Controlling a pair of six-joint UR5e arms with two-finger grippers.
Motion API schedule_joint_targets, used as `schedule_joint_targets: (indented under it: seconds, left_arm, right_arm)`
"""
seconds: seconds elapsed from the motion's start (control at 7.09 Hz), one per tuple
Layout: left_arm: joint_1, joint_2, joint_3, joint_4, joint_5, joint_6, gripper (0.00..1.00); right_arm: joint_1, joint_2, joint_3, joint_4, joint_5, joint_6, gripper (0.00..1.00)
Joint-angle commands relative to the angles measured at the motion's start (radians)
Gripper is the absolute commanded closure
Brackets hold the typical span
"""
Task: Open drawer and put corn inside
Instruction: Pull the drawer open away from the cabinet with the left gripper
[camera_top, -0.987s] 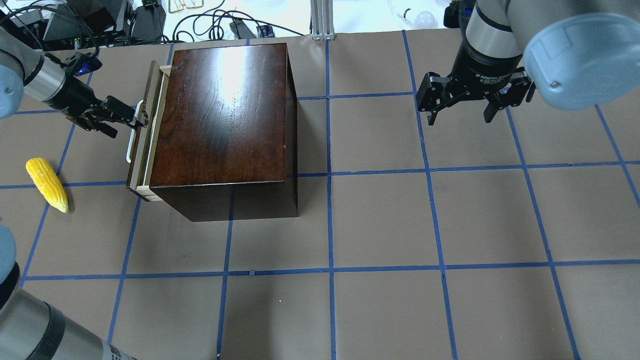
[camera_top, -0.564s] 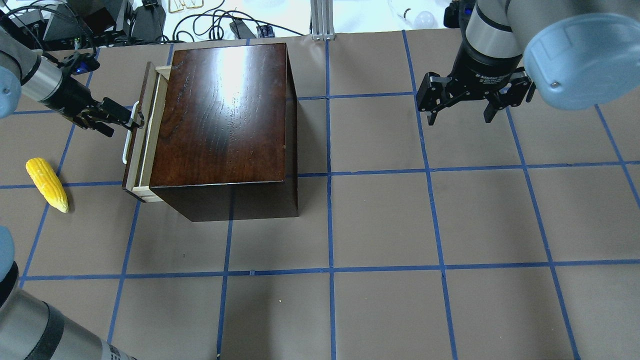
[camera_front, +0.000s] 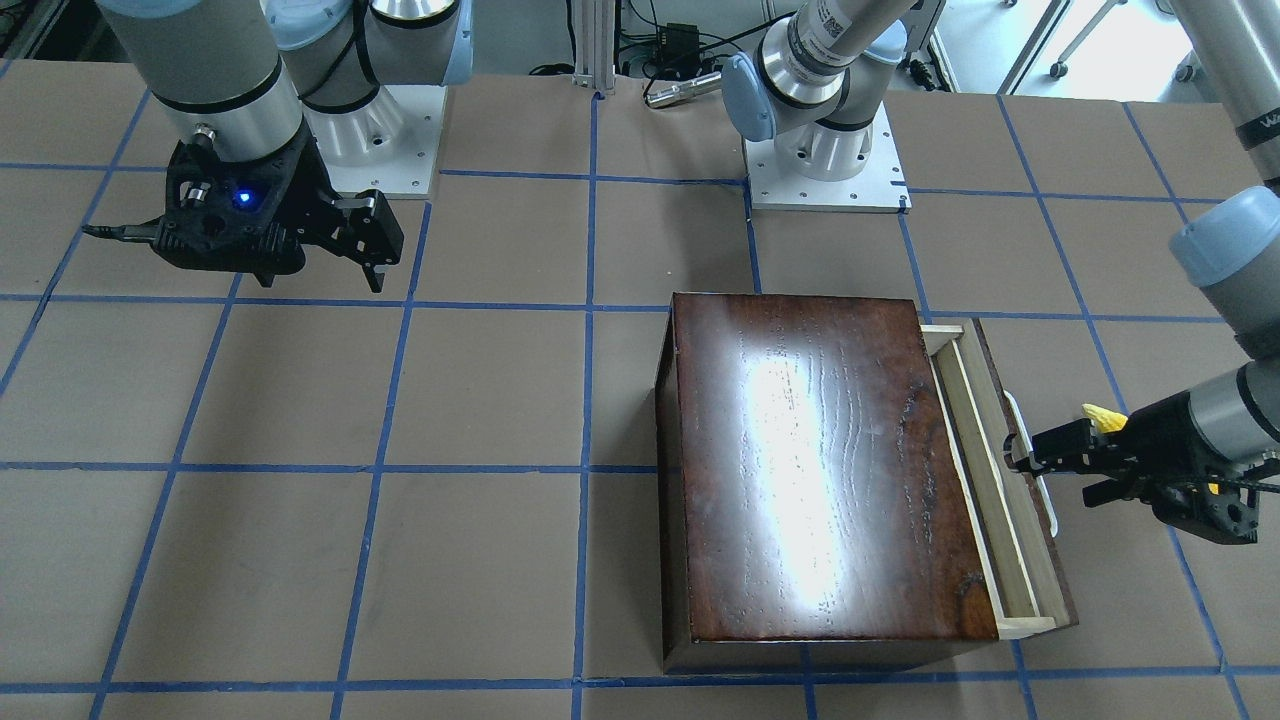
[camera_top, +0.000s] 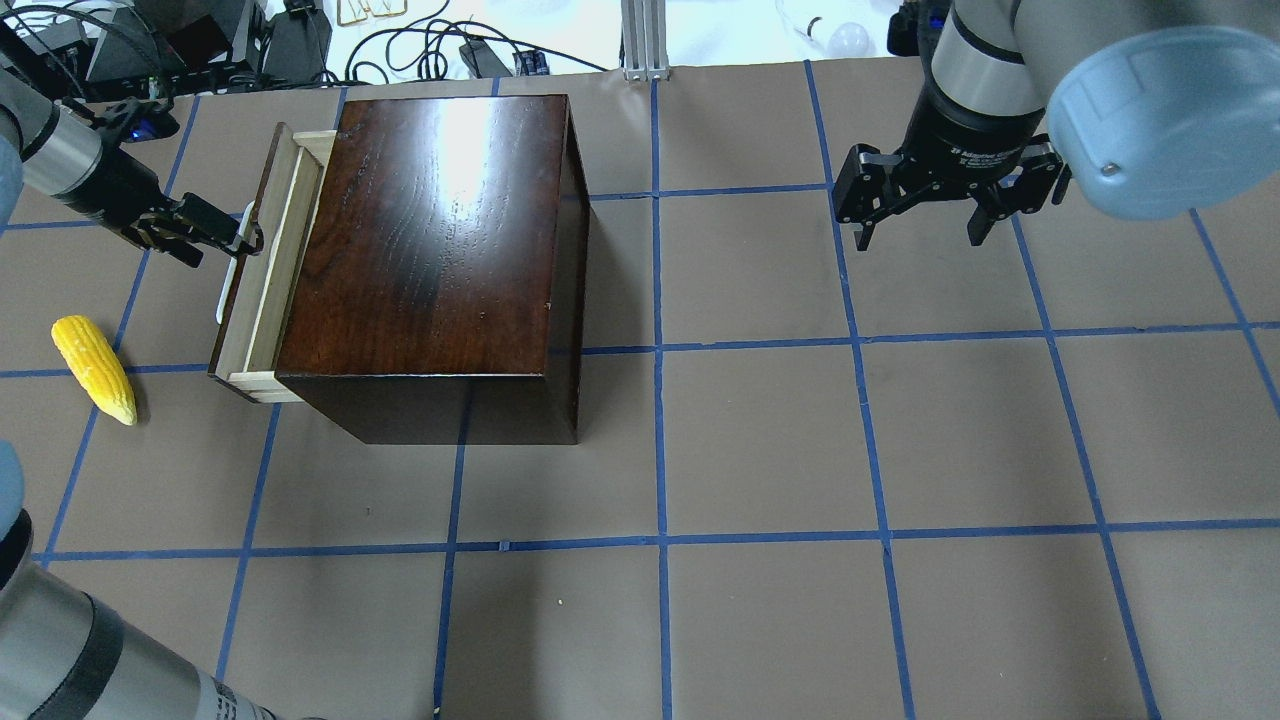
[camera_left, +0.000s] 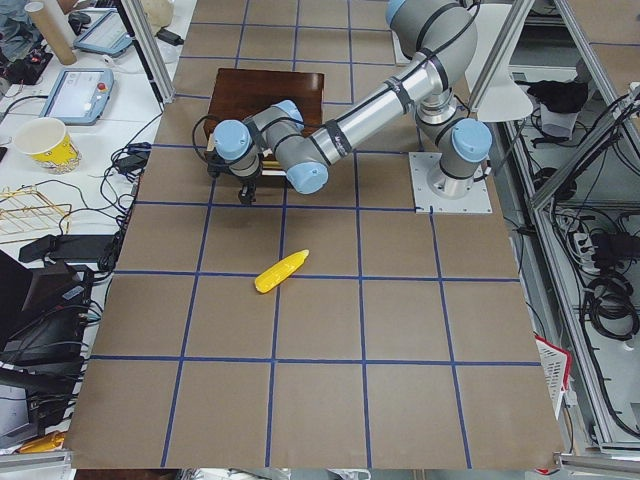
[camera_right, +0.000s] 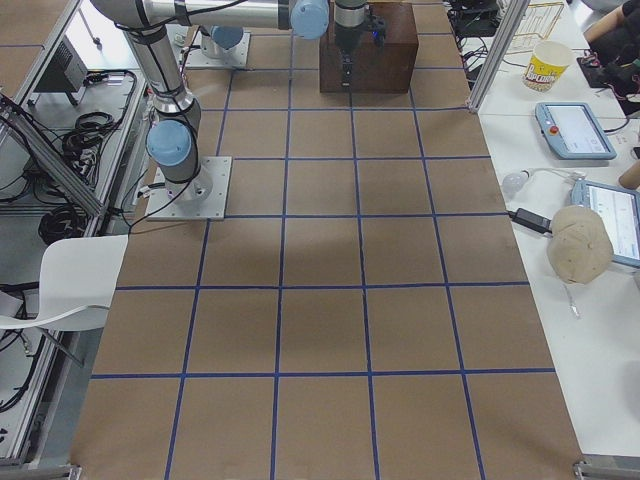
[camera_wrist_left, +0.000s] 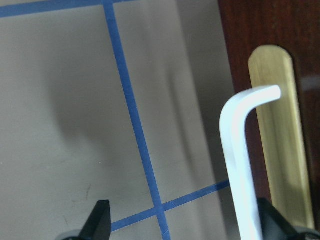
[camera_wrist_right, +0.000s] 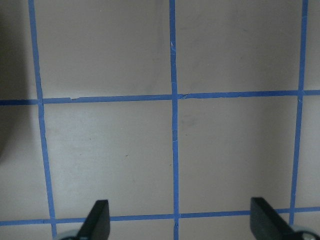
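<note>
The dark-brown box (camera_top: 430, 230) stands at the table's far left. Its drawer (camera_top: 265, 270) of pale wood is pulled out a short way to the left, and the white loop handle (camera_top: 232, 265) shows on its front. My left gripper (camera_top: 235, 240) is at the handle's far end with its jaws apart. In the left wrist view the handle (camera_wrist_left: 240, 165) runs just inside one fingertip (camera_wrist_left: 272, 222). The yellow corn (camera_top: 93, 368) lies on the table left of the drawer, apart from it. My right gripper (camera_top: 915, 235) is open and empty, hanging over the table's far right.
The table (camera_top: 760, 440) is brown paper with a blue tape grid. Cables and equipment (camera_top: 200, 40) lie beyond its far edge. A metal post (camera_top: 645, 40) stands at the back middle. The corn also shows in the exterior left view (camera_left: 280, 271).
My left gripper has moved left with the handle, and the drawer has slid further out. The whole box has also shifted and turned a little to the left. The right arm has not moved.
</note>
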Motion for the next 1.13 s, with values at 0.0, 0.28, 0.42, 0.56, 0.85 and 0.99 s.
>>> schedule_joint_targets:
  seconds: [0.0, 0.28, 0.42, 0.56, 0.85, 0.99]
  left_arm:
    - [0.0, -0.004, 0.009, -0.001, 0.013, 0.005, 0.0]
    - [0.006, -0.004, 0.023, -0.001, 0.019, 0.014, 0.0]
    - [0.014, -0.007, 0.025, -0.001, 0.029, 0.014, 0.0]
    - [0.029, -0.008, 0.025, 0.002, 0.029, 0.014, 0.0]
    - [0.049, -0.01, 0.023, 0.008, 0.035, 0.014, 0.0]
    - [0.058, -0.01, 0.023, 0.007, 0.035, 0.016, 0.0]
  right_arm:
    - [0.0, 0.001, 0.0, -0.001, 0.0, 0.0, 0.0]
    - [0.0, 0.001, 0.0, 0.0, 0.0, 0.0, 0.0]
    - [0.0, 0.001, 0.0, -0.001, 0.0, 0.0, 0.0]
    - [0.0, 0.001, 0.0, 0.0, 0.0, 0.0, 0.0]
    - [0.0, 0.001, 0.0, 0.0, 0.0, 0.0, 0.0]
    - [0.0, 0.001, 0.0, 0.0, 0.0, 0.0, 0.0]
